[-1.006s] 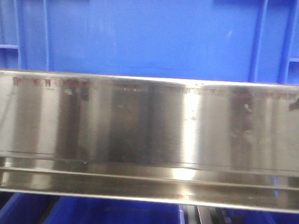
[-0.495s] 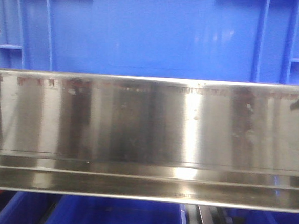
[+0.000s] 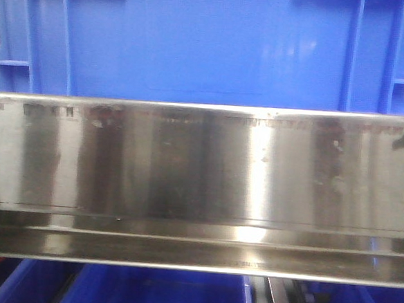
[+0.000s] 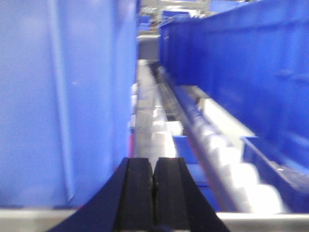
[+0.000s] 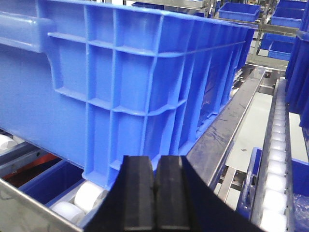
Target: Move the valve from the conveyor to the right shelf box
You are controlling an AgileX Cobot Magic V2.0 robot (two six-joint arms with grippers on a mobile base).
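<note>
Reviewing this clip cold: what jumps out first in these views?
Big blue crates dominate every view, with a shiny steel rail running across the front view. Both the left gripper and the right gripper are shut and empty, beside rows of white rollers. No valve or belt shows.

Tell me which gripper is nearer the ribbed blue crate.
Right. The right gripper sits just below the ribbed blue crate's corner; the left gripper faces down a roller lane between other bins.

Crates above and below a shelf rail

A crate [image 3: 209, 44] fills the top of the front view, a metal rail [image 3: 199, 186] spans the middle, more bins [image 3: 157, 294] sit along the bottom.
</note>
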